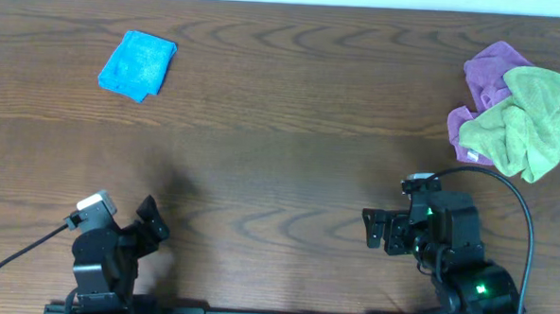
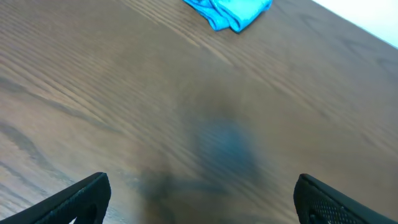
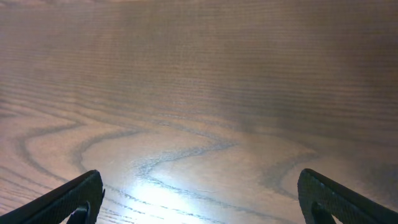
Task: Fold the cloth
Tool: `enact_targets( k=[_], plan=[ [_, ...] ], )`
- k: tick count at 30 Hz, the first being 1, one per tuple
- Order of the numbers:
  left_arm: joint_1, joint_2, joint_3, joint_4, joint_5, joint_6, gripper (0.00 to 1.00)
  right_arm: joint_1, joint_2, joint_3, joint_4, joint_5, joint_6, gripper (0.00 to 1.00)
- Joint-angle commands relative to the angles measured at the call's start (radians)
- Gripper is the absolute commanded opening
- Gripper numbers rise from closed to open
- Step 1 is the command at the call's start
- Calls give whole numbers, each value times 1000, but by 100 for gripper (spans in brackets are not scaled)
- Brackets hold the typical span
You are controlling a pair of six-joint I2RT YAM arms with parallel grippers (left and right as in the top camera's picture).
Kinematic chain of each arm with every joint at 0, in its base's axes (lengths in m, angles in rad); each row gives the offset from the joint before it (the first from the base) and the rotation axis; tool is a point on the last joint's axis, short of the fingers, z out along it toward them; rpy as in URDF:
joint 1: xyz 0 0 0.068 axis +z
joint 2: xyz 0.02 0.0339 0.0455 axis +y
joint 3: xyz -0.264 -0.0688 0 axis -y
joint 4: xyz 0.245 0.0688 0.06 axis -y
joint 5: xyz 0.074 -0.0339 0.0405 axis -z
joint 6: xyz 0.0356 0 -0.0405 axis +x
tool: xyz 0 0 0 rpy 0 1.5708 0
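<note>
A folded blue cloth (image 1: 137, 65) lies at the far left of the table; its edge shows at the top of the left wrist view (image 2: 229, 12). A crumpled green cloth (image 1: 528, 120) lies on a crumpled purple cloth (image 1: 487, 76) at the far right. My left gripper (image 1: 152, 220) is open and empty near the front left edge, fingers wide apart over bare wood (image 2: 199, 199). My right gripper (image 1: 379, 229) is open and empty near the front right, over bare wood (image 3: 199, 199), well in front of the green and purple cloths.
The brown wooden table (image 1: 280, 157) fills the view. A black cable (image 1: 515, 186) arcs from the right arm toward the front right edge. Another cable (image 1: 20, 255) runs from the left arm to the front left.
</note>
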Motion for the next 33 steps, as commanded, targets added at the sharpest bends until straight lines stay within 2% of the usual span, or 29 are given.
enact_targets(
  k=[1, 7, 12, 33],
  plan=[
    [-11, -35, -10, 3, -13, 80, 95, -8, -3, 0, -1, -4, 13, 99],
    [-44, -51, -10, -35, -14, 173, 95, -8, -3, 0, -1, -4, 13, 99],
    [-47, -66, -11, -87, -19, 185, 95, -8, -3, 0, -1, -4, 13, 99],
    [-47, -123, -45, -188, 9, 400, 95, -8, -3, 0, -1, -4, 13, 99]
  ],
)
